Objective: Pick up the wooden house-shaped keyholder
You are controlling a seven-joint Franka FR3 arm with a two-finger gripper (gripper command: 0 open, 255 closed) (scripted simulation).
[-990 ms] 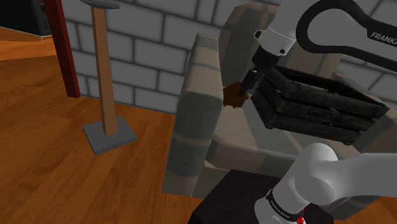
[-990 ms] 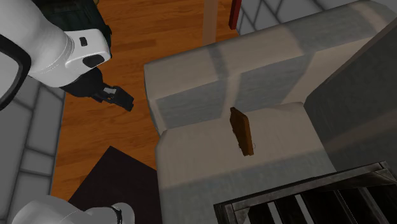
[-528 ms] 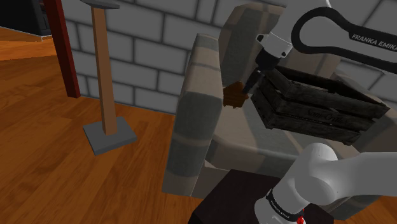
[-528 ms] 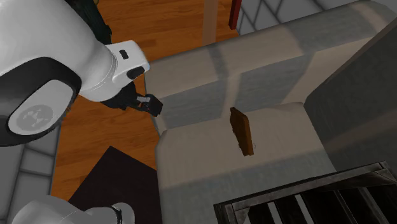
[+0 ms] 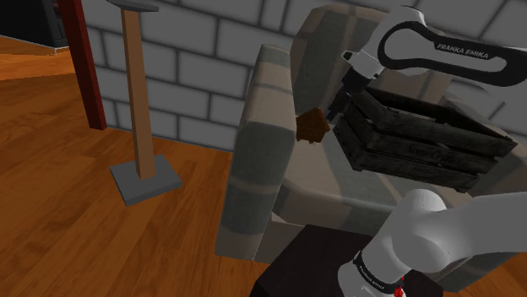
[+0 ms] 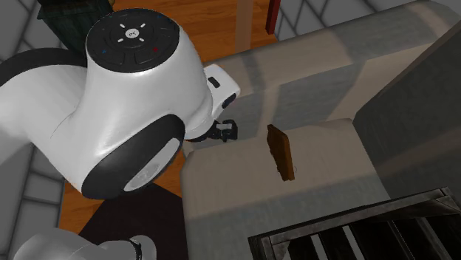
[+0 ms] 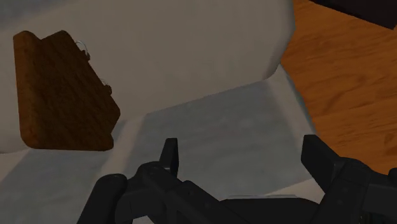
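On the seat of the grey armchair (image 6: 244,192), the brown wooden keyholder (image 6: 281,151) sits propped on its edge, close to the armrest. Seen from the second exterior view, the black fingers (image 7: 169,158) hover at about ten o'clock from it, spread wide, gripping nothing and not touching it. From the shoulder view, a dark slatted crate (image 5: 422,139) rests at three o'clock of the keyholder, just beside it.

Second exterior view: white arm joint (image 6: 125,111) hides most of the claw (image 6: 225,131), and the crate (image 6: 354,236) is cut off at the bottom edge. Shoulder view: keyholder (image 5: 311,126) sits partly behind the armrest (image 5: 262,152).
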